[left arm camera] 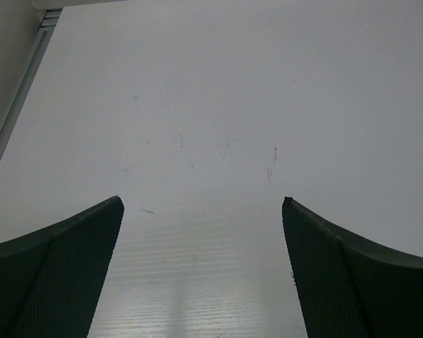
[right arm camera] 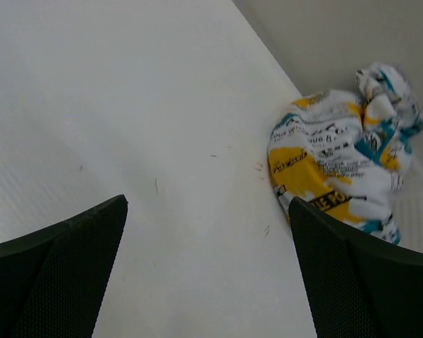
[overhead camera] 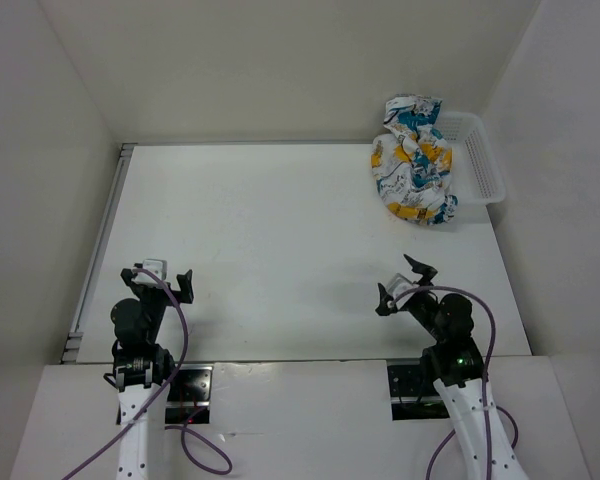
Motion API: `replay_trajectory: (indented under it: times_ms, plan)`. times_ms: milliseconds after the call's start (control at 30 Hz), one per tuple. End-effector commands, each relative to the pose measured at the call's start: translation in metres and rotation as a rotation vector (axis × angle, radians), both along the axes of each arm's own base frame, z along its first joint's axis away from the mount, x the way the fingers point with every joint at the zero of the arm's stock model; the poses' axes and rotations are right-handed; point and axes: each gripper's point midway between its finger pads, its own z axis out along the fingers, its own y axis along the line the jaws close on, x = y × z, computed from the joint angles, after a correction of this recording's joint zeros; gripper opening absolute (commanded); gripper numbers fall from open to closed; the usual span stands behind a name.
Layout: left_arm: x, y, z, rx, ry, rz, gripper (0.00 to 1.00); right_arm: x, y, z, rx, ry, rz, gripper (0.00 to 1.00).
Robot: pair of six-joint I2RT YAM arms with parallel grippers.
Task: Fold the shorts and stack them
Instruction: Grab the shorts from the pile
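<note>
The shorts (overhead camera: 413,162) lie crumpled in a heap at the far right of the table, spilling over the left rim of a white mesh basket (overhead camera: 477,160). They are white with teal, yellow and black print. They also show in the right wrist view (right arm camera: 338,162), ahead and to the right of the fingers. My right gripper (overhead camera: 404,283) is open and empty, well short of the shorts. My left gripper (overhead camera: 164,284) is open and empty over bare table at the near left; its wrist view (left arm camera: 203,204) shows only table.
White walls enclose the table on the left, back and right. A metal rail (overhead camera: 100,240) runs along the table's left edge. The white table (overhead camera: 280,230) stretches between the arms and the shorts.
</note>
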Motion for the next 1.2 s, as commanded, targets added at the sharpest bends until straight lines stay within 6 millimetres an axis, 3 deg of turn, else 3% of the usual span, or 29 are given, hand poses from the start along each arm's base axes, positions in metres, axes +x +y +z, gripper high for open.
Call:
replay_trajectory:
  times_ms: [0,67,333,500,533,667,767,800,867,900,967,1000,1033,1067,1100,1133,1167]
  plan:
    - [0.002,-0.003,0.0,0.007,-0.027,-0.019,1.0,-0.007,0.016,-0.001,-0.35,-0.194,0.202,1.0]
    - [0.002,-0.003,0.0,0.007,-0.027,-0.019,1.0,-0.001,0.008,-0.001,-0.287,-0.165,0.125,1.0]
    - [0.002,-0.003,0.0,0.007,-0.027,-0.019,1.0,0.001,0.013,0.019,-0.344,-0.297,0.157,1.0]
    - [0.002,-0.003,0.0,0.007,-0.027,-0.019,1.0,0.005,0.008,0.056,-0.352,-0.439,0.094,1.0]
    - [0.002,-0.003,0.0,0.007,-0.027,-0.019,1.0,0.002,0.007,0.082,-0.343,-0.514,0.078,1.0]
    - [0.0,-0.012,0.004,0.003,-0.029,-0.071,1.0,-0.014,0.006,0.142,-0.162,-0.617,0.052,1.0]
    - [-0.013,-0.059,0.025,-0.004,-0.066,-0.345,1.0,-0.025,-0.012,0.185,0.069,-0.675,-0.046,1.0]
    - [-0.014,-0.065,0.039,0.014,-0.114,-0.382,1.0,-0.028,-0.02,0.2,0.135,-0.687,-0.083,1.0]
    - [-0.019,-0.081,0.074,0.082,-0.267,-0.49,1.0,-0.029,-0.016,0.21,0.182,-0.65,-0.06,1.0]
    - [-0.017,-0.077,0.091,0.112,-0.337,-0.464,1.0,-0.035,-0.014,0.233,0.204,-0.658,-0.036,1.0]
    - [-0.008,-0.063,0.115,0.118,-0.407,-0.362,1.0,-0.004,-0.006,0.234,0.229,-0.515,-0.029,1.0]
    - [-0.008,-0.06,0.133,0.114,-0.418,-0.334,1.0,-0.002,-0.008,0.271,0.247,-0.525,-0.042,1.0]
    - [-0.003,-0.054,0.14,0.099,-0.397,-0.299,1.0,0.049,-0.007,0.25,0.219,-0.359,-0.102,1.0]
    - [0.013,-0.048,0.127,0.062,-0.289,-0.269,1.0,0.073,-0.013,0.244,0.216,-0.268,-0.167,1.0]
    - [0.024,-0.034,0.13,0.047,-0.243,-0.194,1.0,0.088,-0.023,0.287,0.271,-0.287,-0.236,1.0]
    - [0.032,-0.03,0.167,0.051,-0.262,-0.174,1.0,0.112,-0.044,0.283,0.384,-0.213,-0.406,1.0]
    - [0.06,-0.024,0.135,0.008,-0.064,-0.163,1.0,0.152,-0.047,0.253,0.376,-0.101,-0.494,1.0]
